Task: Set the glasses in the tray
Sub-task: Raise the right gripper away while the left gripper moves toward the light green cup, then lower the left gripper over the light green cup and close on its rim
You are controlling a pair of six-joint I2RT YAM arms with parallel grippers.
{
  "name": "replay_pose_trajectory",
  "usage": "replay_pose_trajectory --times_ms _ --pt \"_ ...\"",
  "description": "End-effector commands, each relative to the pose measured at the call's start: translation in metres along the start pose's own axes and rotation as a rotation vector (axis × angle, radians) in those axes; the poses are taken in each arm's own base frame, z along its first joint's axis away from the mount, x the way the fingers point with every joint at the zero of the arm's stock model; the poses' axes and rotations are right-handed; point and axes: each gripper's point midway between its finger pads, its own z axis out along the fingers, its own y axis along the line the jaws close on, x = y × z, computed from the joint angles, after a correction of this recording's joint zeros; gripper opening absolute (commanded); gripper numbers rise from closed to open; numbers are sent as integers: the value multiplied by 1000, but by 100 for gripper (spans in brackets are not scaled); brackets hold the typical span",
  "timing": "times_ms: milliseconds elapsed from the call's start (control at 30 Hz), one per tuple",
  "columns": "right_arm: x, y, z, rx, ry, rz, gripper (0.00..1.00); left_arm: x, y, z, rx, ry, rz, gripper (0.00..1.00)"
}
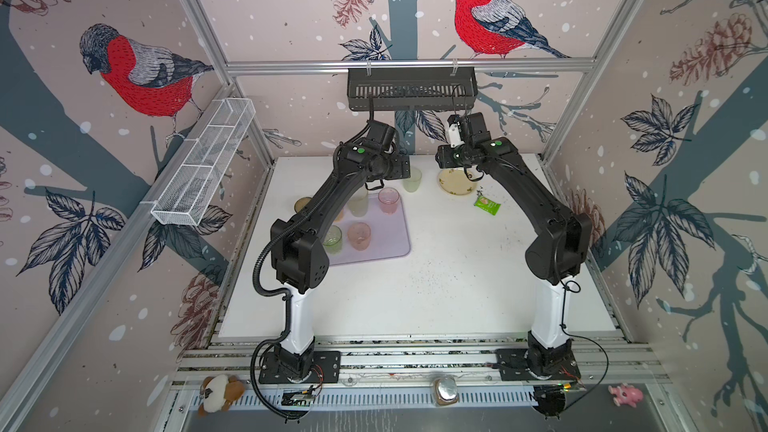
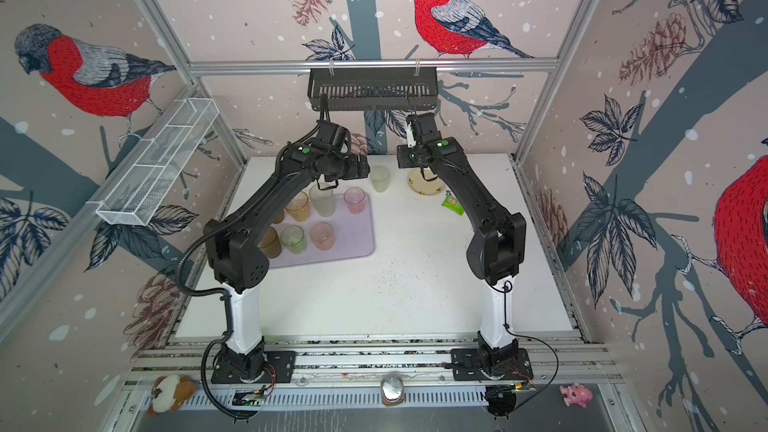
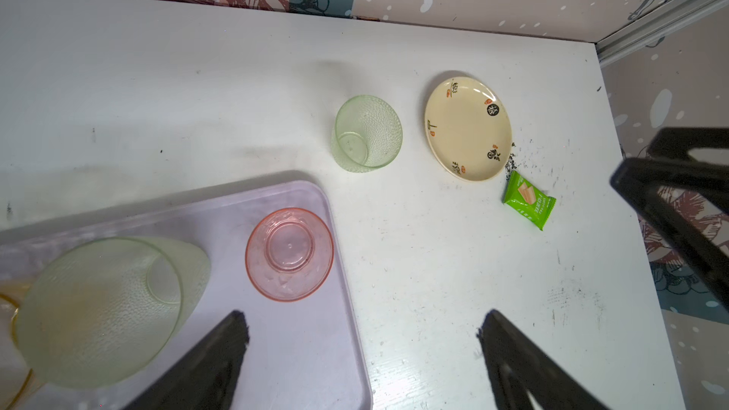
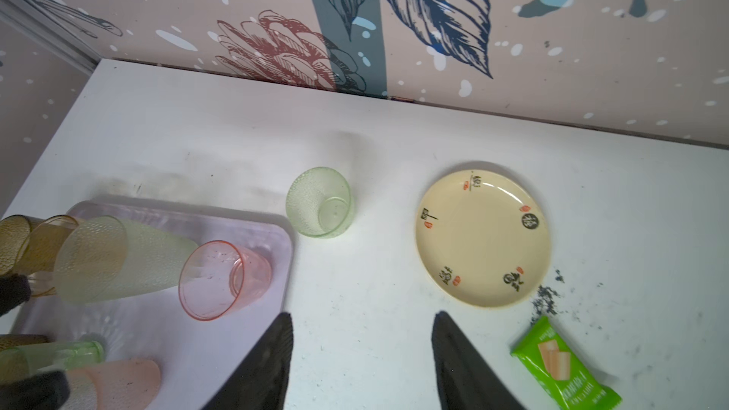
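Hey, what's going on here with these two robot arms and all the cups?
The glasses are being loaded into the lilac tray. Most stand in it; one pale green glass is upright on the table, between the tray and the cream plate. The left gripper and the right gripper hover near it with fingers apart, holding nothing.

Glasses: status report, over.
Left gripper, right gripper open, empty. Pale green dimpled tumbler upright outside pale lilac rectangular tray. Cream round plate beside it, apart.
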Motion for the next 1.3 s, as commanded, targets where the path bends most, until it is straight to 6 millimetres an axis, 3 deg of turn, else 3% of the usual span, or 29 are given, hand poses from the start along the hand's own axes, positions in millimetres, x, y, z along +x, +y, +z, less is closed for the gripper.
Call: replay_pose_trajectory --times_ms 0,167,400,833,1267 --pt "9 -15 -11 47 14 1 59 2 -5 4 4 47 1 92" --pt "26 -33 -20 56 13 35 60 -4 -6 19 -2 63 12 89" --pt "41 -42 -27 65 19 50 64 -6 -2 40 -9 67 -3 84" --pt "51 -45 -24 41 50 54 65 -13 7 80 -17 25 -19 74" --pt "62 -42 -44 36 58 65 73 -24 15 127 25 -40 -42 68"
